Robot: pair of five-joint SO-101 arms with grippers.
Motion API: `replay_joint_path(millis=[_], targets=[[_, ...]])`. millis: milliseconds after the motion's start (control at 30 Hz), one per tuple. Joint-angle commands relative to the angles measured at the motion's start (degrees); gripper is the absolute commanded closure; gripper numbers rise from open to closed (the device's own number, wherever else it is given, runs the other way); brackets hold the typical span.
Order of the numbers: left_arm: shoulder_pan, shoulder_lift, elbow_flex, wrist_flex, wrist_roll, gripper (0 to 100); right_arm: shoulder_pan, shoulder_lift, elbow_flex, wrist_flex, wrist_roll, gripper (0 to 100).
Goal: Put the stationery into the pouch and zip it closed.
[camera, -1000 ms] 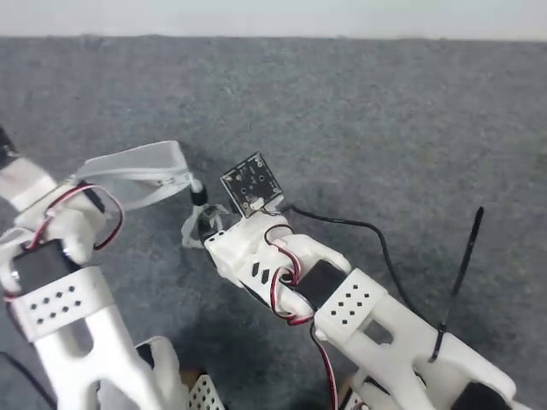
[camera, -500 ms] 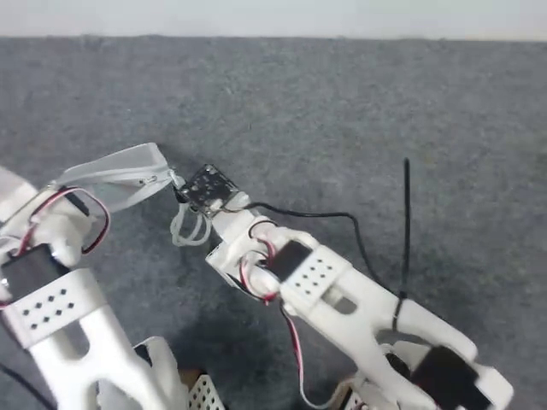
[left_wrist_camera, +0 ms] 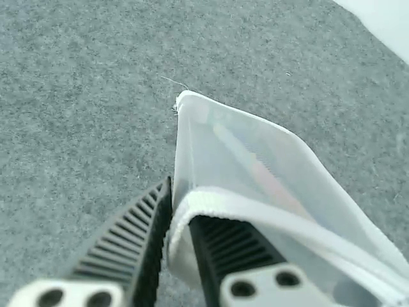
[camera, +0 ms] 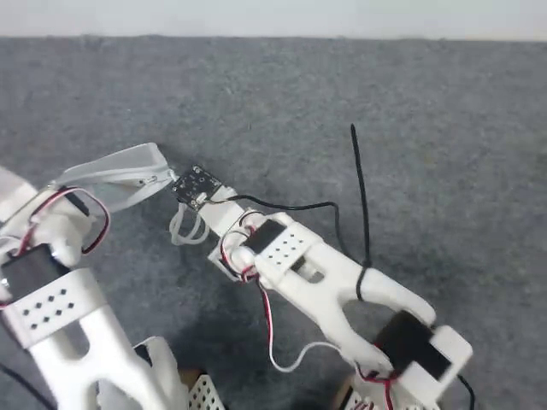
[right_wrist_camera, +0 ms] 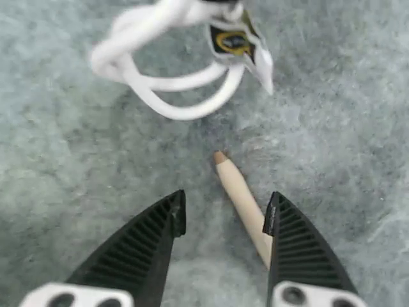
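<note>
Left wrist view: the pouch (left_wrist_camera: 268,166) is being gripped by its banded rim in the left gripper (left_wrist_camera: 179,204). The ribbed jaws are being pressed together on the fabric, with nothing else between them. Faint pink and green shapes of stationery (left_wrist_camera: 265,179) are being seen through the translucent wall, so part of the load is judged to be inside already. The grip is judged to be serving as an anchor, so that the pouch is being steadied and its zip end presented to the other arm.

In the high view the pouch (camera: 128,175) is being held near the left arm, above the grey mat (camera: 427,102). A white cord loop (camera: 188,226) is hanging just beside its zip end; its attachment cannot be confirmed.

In the right wrist view the right gripper (right_wrist_camera: 225,199) is being held partly open over the mat and is grasping nothing. A pale pencil-like stick (right_wrist_camera: 238,190) is lying on the mat between the jaws, nearer one than the other; contact cannot be determined. The cord loop (right_wrist_camera: 166,83) and its tag (right_wrist_camera: 239,45) are lying beyond. The straddling pose is judged to be preparation for a pick-up. Zipping is not yet being attempted.
</note>
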Motion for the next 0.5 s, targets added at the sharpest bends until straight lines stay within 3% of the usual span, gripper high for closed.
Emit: replay_joint_path(millis=[0,467], targets=[[-0.44,-0.35,-1.98,-2.2,0.7,99,2.07,2.42,-6.07,0.48,1.05,81.2],[-0.44,-0.35,-1.98,-2.2,0.7,99,3.74,14.46,-10.99,0.92,1.23,82.7]])
